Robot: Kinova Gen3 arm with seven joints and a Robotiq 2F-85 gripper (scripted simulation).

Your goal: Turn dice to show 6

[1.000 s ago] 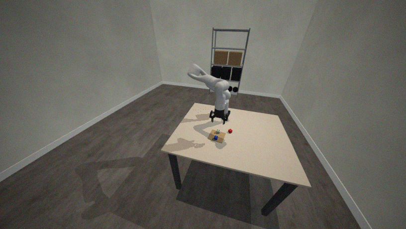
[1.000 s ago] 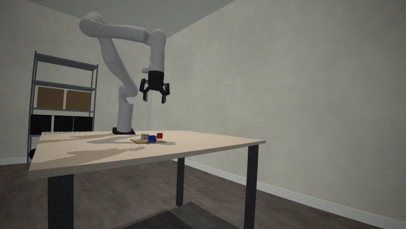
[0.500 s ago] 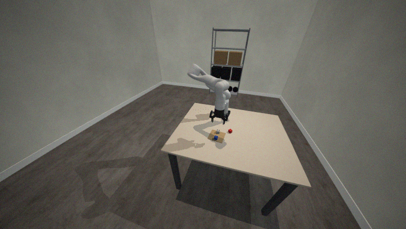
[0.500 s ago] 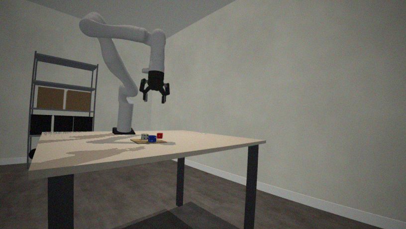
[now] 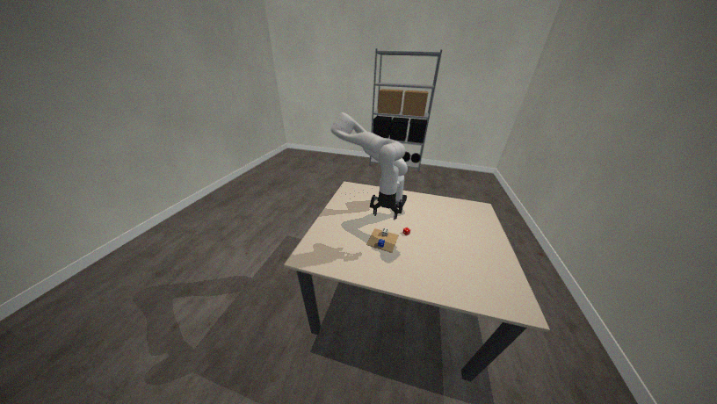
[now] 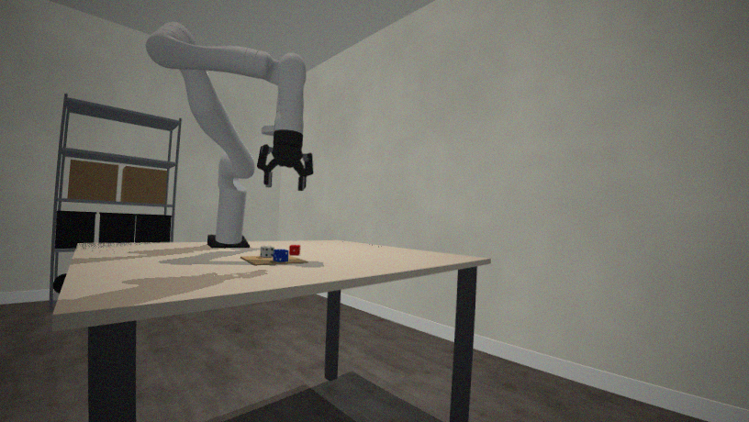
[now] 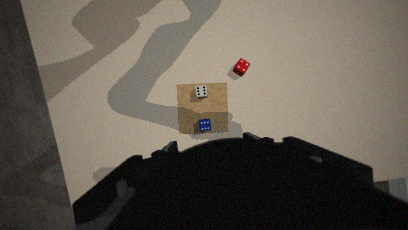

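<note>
3 dice, 1 mat, 1 arm w/ 1 tool. White die (image 7: 201,91) sits on the far part of the mat (image 7: 216,103) in the wrist view; top face shows 6 pips in 2 rows. Blue die (image 7: 204,125) sits on the near part of the same mat, close to its near edge but inside it; top face also reads 6, though pips are small. The 2 dice are apart, w/ bare mat between them. Red die (image 7: 241,66) lies off the mat on the bench (image 5: 467,261), near the mat's far right corner, not touching it; 4 pips show on top. No die lies on another. Mat looks flat on the bench.

Tool (image 6: 285,178) hangs high above the bench, well clear of all dice, fingers spread wide, nothing held. It points straight down, roughly over the mat.

Edges: mat sits a little left of the bench's middle, well in from every bench edge. Wide bare bench to the right and front of the mat. Arm shadow crosses the bench and the mat's near half.

Beyond the bench: 1 rack (image 5: 437,75) at the back wall, w/ 2 brown boxes (image 5: 390,100) and 3 black bins (image 5: 399,128).
</note>
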